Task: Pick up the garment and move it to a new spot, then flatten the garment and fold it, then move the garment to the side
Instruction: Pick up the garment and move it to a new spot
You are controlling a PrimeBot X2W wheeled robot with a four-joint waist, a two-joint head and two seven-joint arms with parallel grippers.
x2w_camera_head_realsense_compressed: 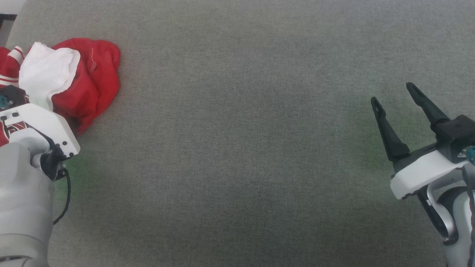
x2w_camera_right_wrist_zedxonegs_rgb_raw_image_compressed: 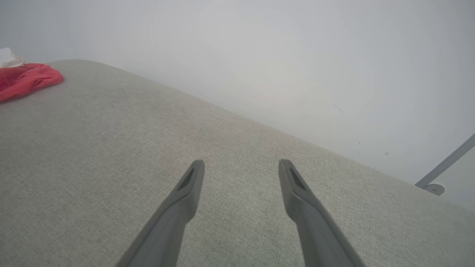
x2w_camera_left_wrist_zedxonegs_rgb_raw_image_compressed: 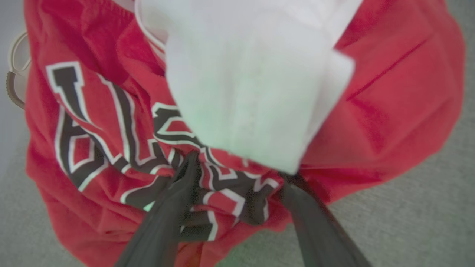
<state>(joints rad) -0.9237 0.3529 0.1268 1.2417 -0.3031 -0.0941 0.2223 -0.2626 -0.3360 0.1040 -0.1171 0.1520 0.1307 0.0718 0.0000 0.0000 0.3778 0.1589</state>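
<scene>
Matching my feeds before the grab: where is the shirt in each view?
Head: shirt, upper left, partly covered by the left arm.
Left wrist: shirt across most of the picture, left claw tips at it.
Right wrist: shirt, small, at the left edge.
Shared landmark: white sleeve atop the red.

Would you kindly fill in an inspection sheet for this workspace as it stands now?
Surface: grey fabric surface, flat.
Job's things: garment, crumpled in a heap at the far left, white sleeve on top.
Clutter: pale loop beside the garment, unidentifiable.
Grippers: left gripper jaws open, tips at the garment's lettering; right gripper jaws open, over the surface, far from the garment.
Cables: black cable looping from the left wrist.
Surroundings: pale wall; grey strut with round foot.
</scene>
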